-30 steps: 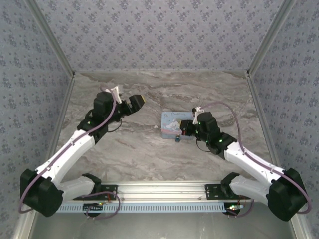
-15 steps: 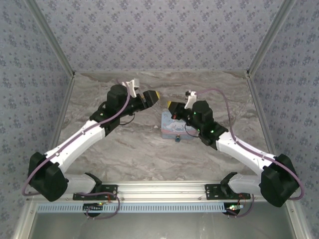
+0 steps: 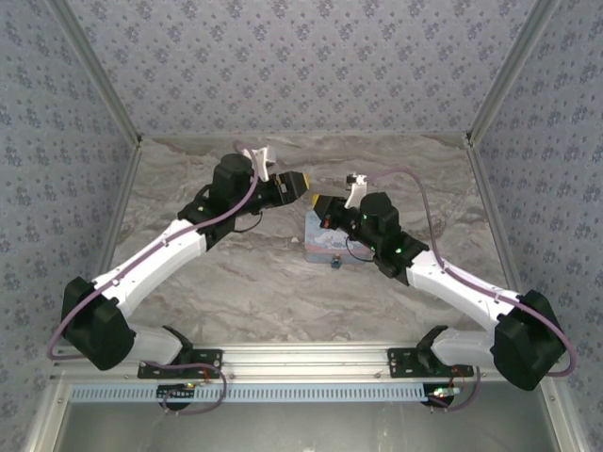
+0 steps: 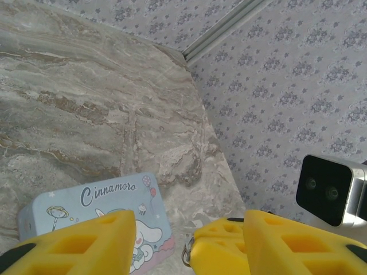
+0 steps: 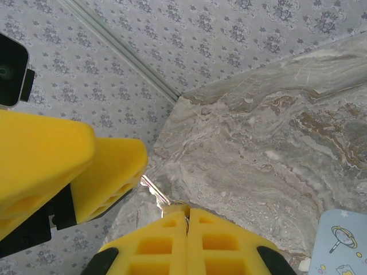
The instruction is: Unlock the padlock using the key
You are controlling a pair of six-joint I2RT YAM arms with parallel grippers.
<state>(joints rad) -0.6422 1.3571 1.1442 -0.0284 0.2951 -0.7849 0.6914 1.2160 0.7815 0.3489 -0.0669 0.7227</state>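
Right fingers (image 5: 166, 246) are clenched on small silver key (image 5: 153, 193), blade sticking out toward the left fingers (image 5: 109, 177). Left fingers are spread apart, holding nothing, just beside the key tip. Both sets are up off the grey marble surface (image 3: 254, 282), near the pale blue rectangular cartoon tin (image 3: 325, 237). Tiny silvery-grey and blue padlock (image 3: 335, 266) hangs on the tin's near side.

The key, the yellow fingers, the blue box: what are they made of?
The key looks like bare metal: thin, silvery, glinting. The right gripper's fingers seem matte yellow plastic or foam, with moulded cut-outs. The blue box is smooth and printed, probably painted tin, possibly plastic.
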